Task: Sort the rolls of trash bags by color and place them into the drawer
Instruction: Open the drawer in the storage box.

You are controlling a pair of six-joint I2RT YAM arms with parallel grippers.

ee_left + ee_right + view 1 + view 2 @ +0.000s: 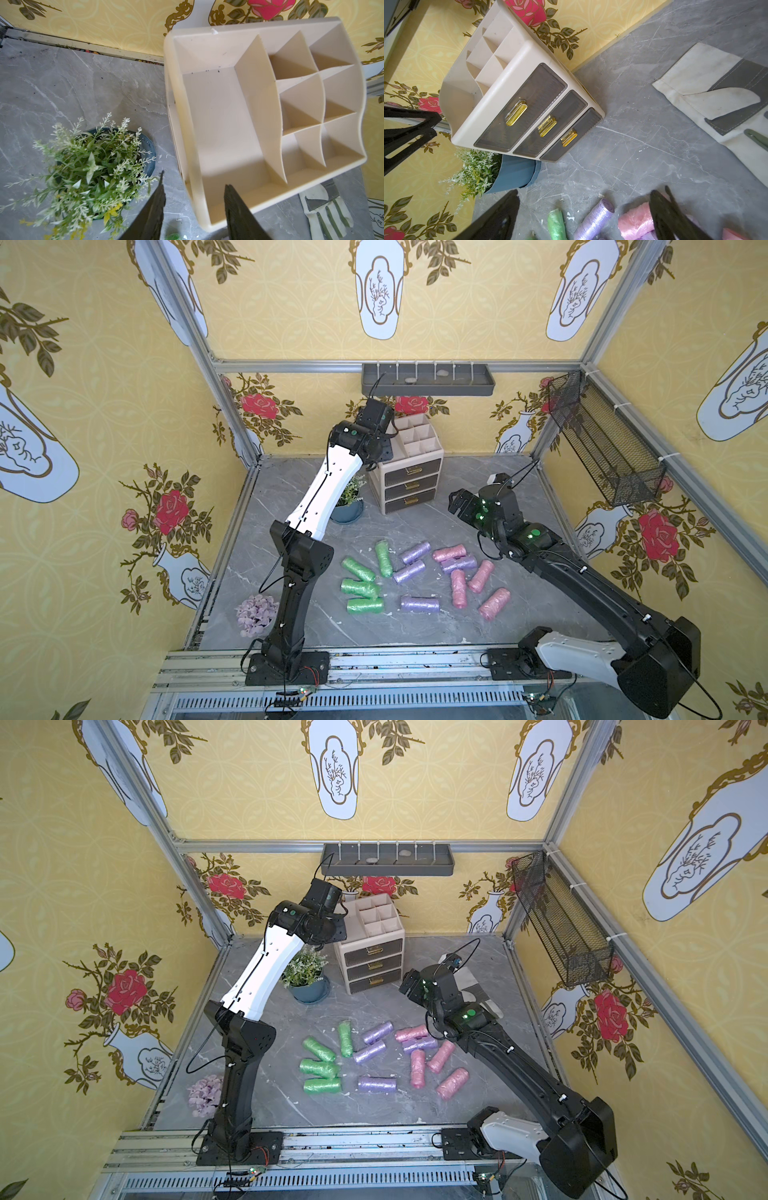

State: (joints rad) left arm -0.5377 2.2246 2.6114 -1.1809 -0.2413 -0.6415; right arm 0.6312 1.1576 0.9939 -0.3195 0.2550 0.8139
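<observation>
Plastic-film rolls [419, 603], crinkly cyls, marbled tbl [332, 626]

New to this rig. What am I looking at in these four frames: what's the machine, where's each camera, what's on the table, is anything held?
Two robot arms are mounted on a rail at the near edge of a marble-look table. Each ends in a two-fingered hand. Two pictures come from one overhead camera pair, so they show nearly the same whole scene. The other two come from cameras on the arms' wrists, looking past the fingers.

On the table lie twelve small trash-bag rolls: four green rolls, four lilac rolls and four pink rolls. Behind them stand a beige organizer with three shut drawers, and a potted plant. A lilac flower cluster lies by the left arm's base.

The left hand hovers above the organizer's open top compartments. The right hand hangs between organizer and rolls. Both are open and hold nothing.
</observation>
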